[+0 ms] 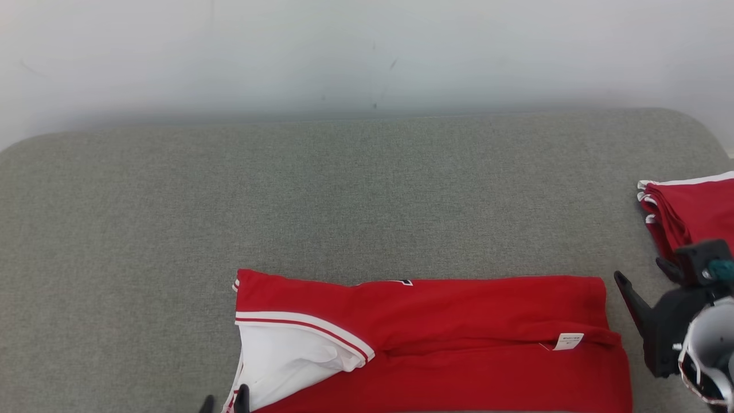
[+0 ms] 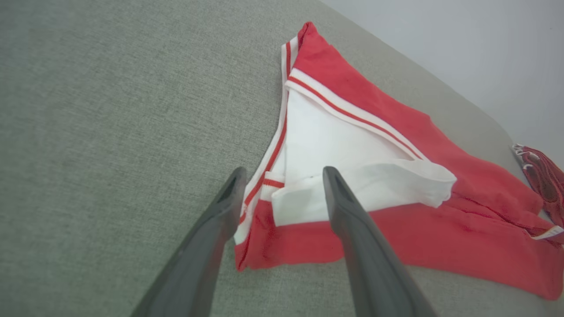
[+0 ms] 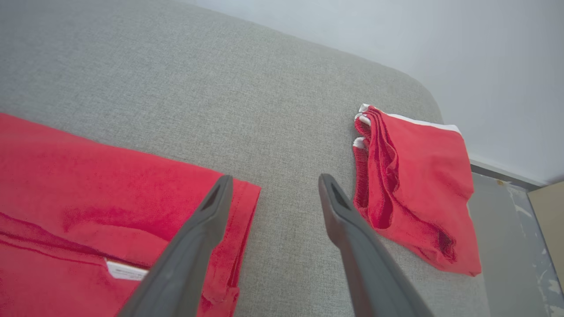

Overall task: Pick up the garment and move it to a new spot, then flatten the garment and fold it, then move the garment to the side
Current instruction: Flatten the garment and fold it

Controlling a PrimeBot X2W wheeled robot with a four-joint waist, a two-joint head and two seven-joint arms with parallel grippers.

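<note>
Nearest the robot, the left gripper (image 2: 284, 171) hangs over the garment (image 1: 436, 338) with its two fingers spread and nothing between them, their tips above the striped edge and the white panel (image 2: 335, 141) at the garment's left end. The right gripper (image 3: 274, 180) is likewise released and empty; one finger hangs over the garment's right-hand hem and the other over bare cloth just beyond it. The garment itself, red with white trim, lies as a long band on the grey cushion (image 1: 367, 189), its long axis running left to right along the robot's side, so each arm has its own end beneath it and neither is the nearer (a small white label (image 1: 567, 341) sits toward the right end). It looks folded lengthwise already, though the near edge is cut off in the head view, so I cannot be sure how neatly the layers meet. The coming move, I judge, turns on the right claw coming down on the garment's right end. Beyond the garment's right end, apart from it, rests a folded red pile (image 3: 414, 185), which the right arm must skirt. Farther from the garment the cushion is bare up to the pale wall (image 1: 367, 51).
</note>
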